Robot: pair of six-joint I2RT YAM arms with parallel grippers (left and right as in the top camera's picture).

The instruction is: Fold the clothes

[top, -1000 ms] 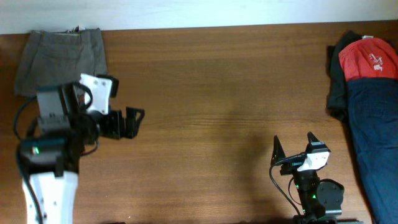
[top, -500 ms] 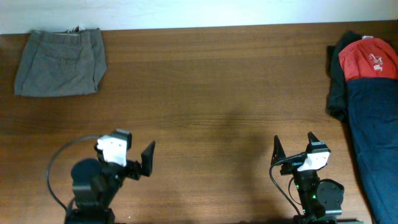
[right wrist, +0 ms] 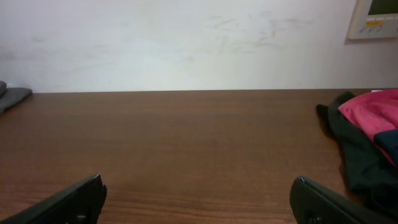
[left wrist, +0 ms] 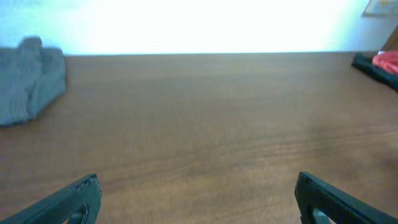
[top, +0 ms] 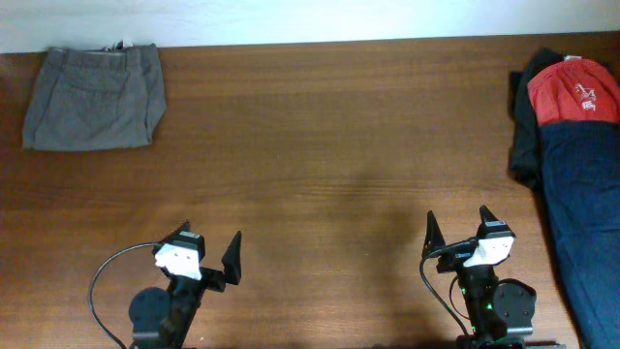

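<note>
The clothes [top: 94, 97] lie as a folded grey bundle at the table's far left corner, flat, with stitched pockets showing. The left wrist view has them [left wrist: 28, 78] at its left edge, and a sliver [right wrist: 9, 96] shows in the right wrist view. My left gripper [top: 208, 240] hovers over the front left of the table, far from the clothes, open with nothing between its fingers [left wrist: 197, 180]. At the front right, my right gripper [top: 456, 221] is likewise open and empty [right wrist: 197, 182]. Both point toward the far wall.
A heap of other garments [top: 572, 145], red, black and dark blue, runs along the right edge of the table and shows in both wrist views [left wrist: 382, 62] [right wrist: 367, 124]. Brown wooden tabletop [top: 339, 155] lies between. A white wall backs the table.
My left arm has drawn back from beside the grey clothes to the table's front edge, its gripper still open. The clothes lie fully uncovered. The right arm has not moved.
</note>
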